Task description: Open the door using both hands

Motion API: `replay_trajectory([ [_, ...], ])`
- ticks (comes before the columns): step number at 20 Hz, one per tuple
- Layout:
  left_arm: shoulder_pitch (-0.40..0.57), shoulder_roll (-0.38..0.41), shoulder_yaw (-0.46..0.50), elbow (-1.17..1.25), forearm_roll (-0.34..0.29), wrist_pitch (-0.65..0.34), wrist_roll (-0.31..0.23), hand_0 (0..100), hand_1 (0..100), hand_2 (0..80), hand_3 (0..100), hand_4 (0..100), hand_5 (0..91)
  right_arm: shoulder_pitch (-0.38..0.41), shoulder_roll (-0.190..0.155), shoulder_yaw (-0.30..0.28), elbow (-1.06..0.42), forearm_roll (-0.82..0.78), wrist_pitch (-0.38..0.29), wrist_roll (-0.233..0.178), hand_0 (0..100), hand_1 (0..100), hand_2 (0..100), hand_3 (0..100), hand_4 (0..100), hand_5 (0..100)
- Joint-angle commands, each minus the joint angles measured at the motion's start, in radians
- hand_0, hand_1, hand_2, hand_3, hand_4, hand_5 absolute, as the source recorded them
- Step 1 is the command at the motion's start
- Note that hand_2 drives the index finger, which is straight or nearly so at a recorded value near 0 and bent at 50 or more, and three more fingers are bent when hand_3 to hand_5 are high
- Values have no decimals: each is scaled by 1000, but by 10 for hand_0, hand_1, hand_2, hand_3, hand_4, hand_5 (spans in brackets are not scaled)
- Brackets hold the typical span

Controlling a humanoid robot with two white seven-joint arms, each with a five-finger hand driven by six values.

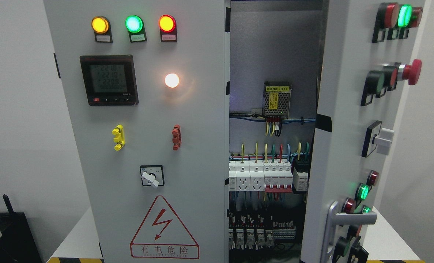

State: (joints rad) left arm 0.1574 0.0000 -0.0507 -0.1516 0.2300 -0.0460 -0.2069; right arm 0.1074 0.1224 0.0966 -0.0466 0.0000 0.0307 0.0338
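Standing on a white worktop [74, 233], the grey electrical cabinet fills the view with its right door [348, 146] swung outward, open far enough to show the inside, while the left door [143, 146] sits closed and flat to the camera. Neither robot hand shows anywhere, so whether the fingers are spread or curled cannot be told.

The left door carries three lit lamps along the top, amber [100, 24], green [134, 23] and red [167, 23], a digital meter [109, 80] below them, a glowing white lamp [172, 80], a yellow clip [118, 137], a red clip [176, 137], a rotary switch [151, 176] and a red-bordered lightning warning triangle [163, 228].

Seen edge-on, the right door bears a red mushroom stop button [412, 71], a white selector switch [382, 140], several green and red lamps, and a silver lever handle [350, 219] near its lower edge.

Inside the opening, a metal power supply [277, 98] is mounted above a row of white breakers and sockets [260, 177], with coloured wires running into them; the lowest terminals look dim and are hard to make out.
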Motion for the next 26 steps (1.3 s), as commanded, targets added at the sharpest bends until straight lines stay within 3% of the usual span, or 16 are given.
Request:
replay_trajectory([
  [1, 1, -34, 0, 0, 0, 0, 0, 0, 0, 0, 0, 30, 0, 0, -1, 0, 1, 9, 0, 0, 106, 0, 0, 0, 0, 0],
  [19, -1, -34, -1, 1, 0, 0, 0, 0, 0, 0, 0, 30, 0, 0, 0, 0, 1, 9, 0, 0, 106, 0, 0, 0, 0, 0],
  [22, -58, -34, -3, 9, -1, 0, 0, 0, 0, 0, 0, 31, 0, 0, 0, 0, 1, 9, 0, 0, 106, 0, 0, 0, 0, 0],
  [26, -61, -34, -8, -6, 0, 0, -2, 0, 0, 0, 0, 31, 0, 0, 0, 0, 1, 9, 0, 0, 106, 0, 0, 0, 0, 0],
])
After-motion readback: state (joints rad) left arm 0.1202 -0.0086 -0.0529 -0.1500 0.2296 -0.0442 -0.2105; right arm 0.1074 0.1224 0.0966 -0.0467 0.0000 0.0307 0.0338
